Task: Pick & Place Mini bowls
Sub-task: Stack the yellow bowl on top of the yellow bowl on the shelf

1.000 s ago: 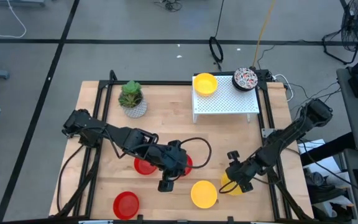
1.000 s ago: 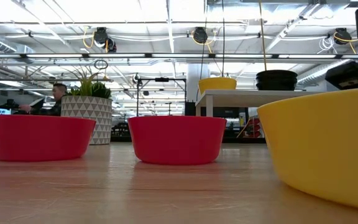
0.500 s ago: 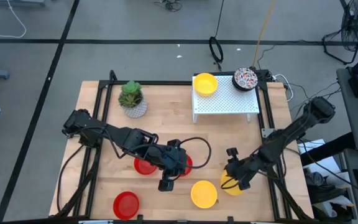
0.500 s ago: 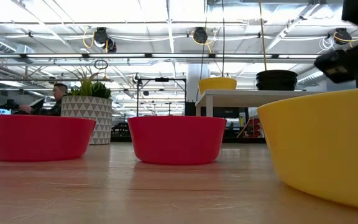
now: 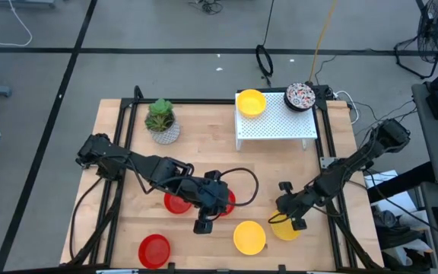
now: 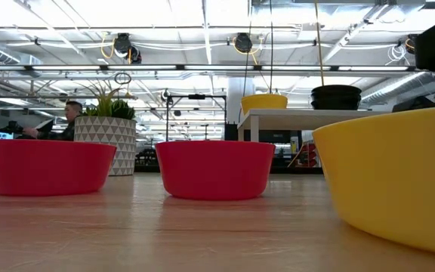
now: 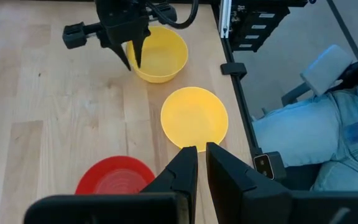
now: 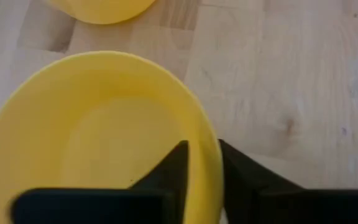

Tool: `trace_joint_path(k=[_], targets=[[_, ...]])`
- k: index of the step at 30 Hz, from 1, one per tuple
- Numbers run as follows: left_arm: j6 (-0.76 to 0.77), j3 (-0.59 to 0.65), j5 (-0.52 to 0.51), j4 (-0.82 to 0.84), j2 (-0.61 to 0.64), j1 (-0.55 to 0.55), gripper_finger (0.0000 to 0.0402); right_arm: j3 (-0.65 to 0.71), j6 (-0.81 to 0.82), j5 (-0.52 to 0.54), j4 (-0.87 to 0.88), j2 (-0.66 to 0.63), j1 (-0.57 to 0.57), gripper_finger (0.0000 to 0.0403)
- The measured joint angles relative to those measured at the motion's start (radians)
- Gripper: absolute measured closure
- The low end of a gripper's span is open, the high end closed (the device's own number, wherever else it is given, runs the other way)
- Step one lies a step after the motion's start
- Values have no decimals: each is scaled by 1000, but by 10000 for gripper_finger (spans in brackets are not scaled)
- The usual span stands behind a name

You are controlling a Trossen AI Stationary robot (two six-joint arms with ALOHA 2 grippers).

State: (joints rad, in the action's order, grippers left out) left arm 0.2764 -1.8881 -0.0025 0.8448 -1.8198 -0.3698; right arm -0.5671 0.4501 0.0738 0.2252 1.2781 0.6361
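The right hand (image 5: 290,217) sits at about 5 o'clock on the wooden surface (image 5: 204,144). Its two fingers (image 8: 173,163) straddle the rim of a yellow bowl (image 5: 285,227), one inside the wall and one outside, closing on the rim as the right wrist view shows. This bowl rests near the front right corner of the surface. A second yellow bowl (image 5: 249,237) lies just beside it at about 6 o'clock, apart from it by a narrow strip of wood.

The left hand (image 5: 203,225) hangs over the middle front of the surface, at about 6 o'clock, with its fingers (image 7: 182,168) nearly together and nothing between them. In the left wrist view it points toward the second yellow bowl. Under the left arm lie two red bowls: one (image 5: 176,202) to the 9 o'clock side of the wrist, the other (image 5: 226,199) partly hidden by the arm. A third red bowl (image 5: 154,250) sits alone at about 7 o'clock, near the front edge.

At about 1 o'clock stands a small white shelf (image 5: 276,123). On it sit a third yellow bowl (image 5: 251,103) and, at its right end, a speckled white bowl (image 5: 299,96). A green plant in a patterned pot (image 5: 162,122) stands at about 11 o'clock, well apart from all the bowls.
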Motion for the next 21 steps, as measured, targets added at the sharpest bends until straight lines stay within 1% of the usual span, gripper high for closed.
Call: trace_joint_path(k=[2,3,7,11,16,18,21], targets=[[-2,0,0,0,0,0,364,0,-13,-9,-6,0,0,382],[-7,0,0,1,0,0,364,0,-23,-24,-11,0,-4,391],[-21,0,0,10,0,2,364,0,-36,-29,-44,-2,-29,397],[-124,0,0,12,0,21,364,0,-47,-26,-84,-21,-83,400],[-33,0,-2,138,0,59,364,-40,-48,-22,-76,-70,-186,401],[0,0,-2,209,0,70,364,-78,-61,-23,-54,-95,-232,402],[23,0,-2,307,0,80,364,-153,-125,-22,20,-128,-297,402]])
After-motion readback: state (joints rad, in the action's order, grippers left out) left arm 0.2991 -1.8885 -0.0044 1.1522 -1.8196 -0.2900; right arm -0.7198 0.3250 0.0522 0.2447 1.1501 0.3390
